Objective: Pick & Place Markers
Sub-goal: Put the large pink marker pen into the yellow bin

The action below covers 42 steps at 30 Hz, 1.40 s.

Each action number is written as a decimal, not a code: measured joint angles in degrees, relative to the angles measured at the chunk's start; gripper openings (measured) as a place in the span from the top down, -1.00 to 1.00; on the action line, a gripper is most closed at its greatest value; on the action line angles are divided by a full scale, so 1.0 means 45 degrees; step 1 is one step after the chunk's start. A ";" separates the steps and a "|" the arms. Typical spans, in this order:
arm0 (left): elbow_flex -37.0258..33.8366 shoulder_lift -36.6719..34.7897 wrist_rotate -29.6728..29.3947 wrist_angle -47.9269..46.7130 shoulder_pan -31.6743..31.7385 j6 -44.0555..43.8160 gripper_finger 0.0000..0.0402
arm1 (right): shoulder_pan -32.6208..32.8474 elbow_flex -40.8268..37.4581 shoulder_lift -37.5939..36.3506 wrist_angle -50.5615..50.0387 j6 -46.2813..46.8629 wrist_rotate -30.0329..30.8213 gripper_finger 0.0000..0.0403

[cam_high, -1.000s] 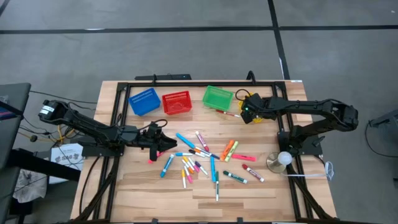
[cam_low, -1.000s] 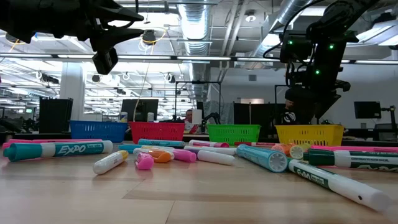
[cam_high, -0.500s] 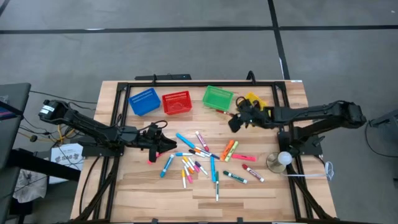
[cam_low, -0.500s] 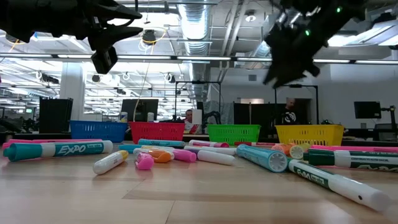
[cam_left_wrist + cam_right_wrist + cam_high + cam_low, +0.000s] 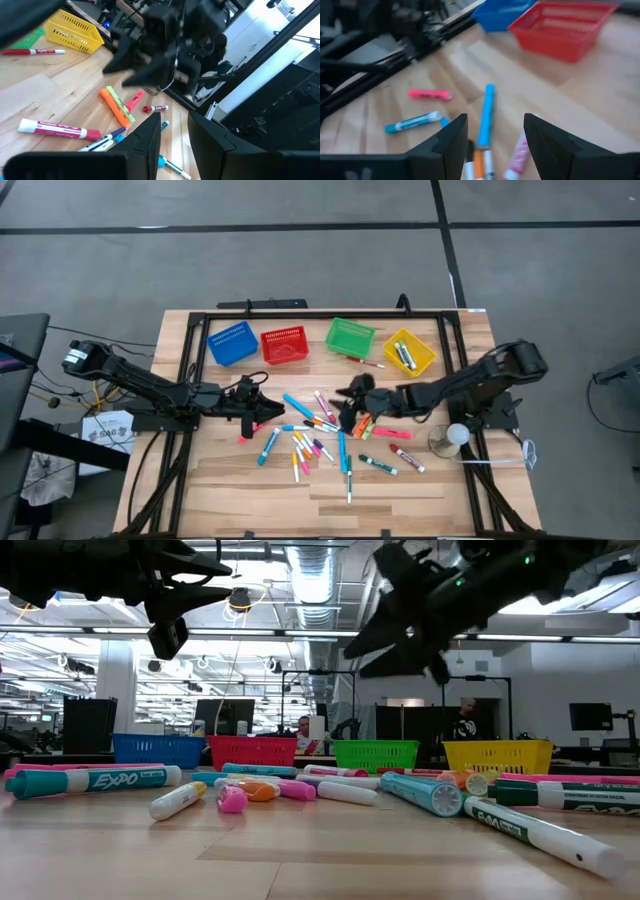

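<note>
Many markers (image 5: 320,435) lie scattered flat on the wooden table's middle, in blue, pink, orange, green and red. One more red marker (image 5: 366,363) lies beside the green basket. My right gripper (image 5: 348,408) hovers open just above the right part of the pile, slanting down toward the left; a blue marker (image 5: 485,114) shows beyond its fingers. My left gripper (image 5: 265,410) hangs open above the pile's left edge, pointing level toward the right, with nothing between its fingers (image 5: 147,137).
Four mesh baskets stand in a row at the far side: blue (image 5: 231,342), red (image 5: 285,345), green (image 5: 349,337) and yellow (image 5: 409,352), the yellow one with markers inside. A round metal stand with a white ball (image 5: 450,437) sits at the right. Black rails (image 5: 186,380) frame the table.
My right gripper has swung from above the yellow basket toward the table's near left, ending above the marker pile. It has tipped from pointing steeply down to a shallow slant. The yellow basket, hidden under it before, now shows.
</note>
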 joint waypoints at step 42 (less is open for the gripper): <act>-0.0010 0.0010 0.0204 -0.0005 -0.0325 -0.0389 0.52 | -0.0954 0.3929 0.4571 -0.4161 -0.1350 -0.0091 -0.11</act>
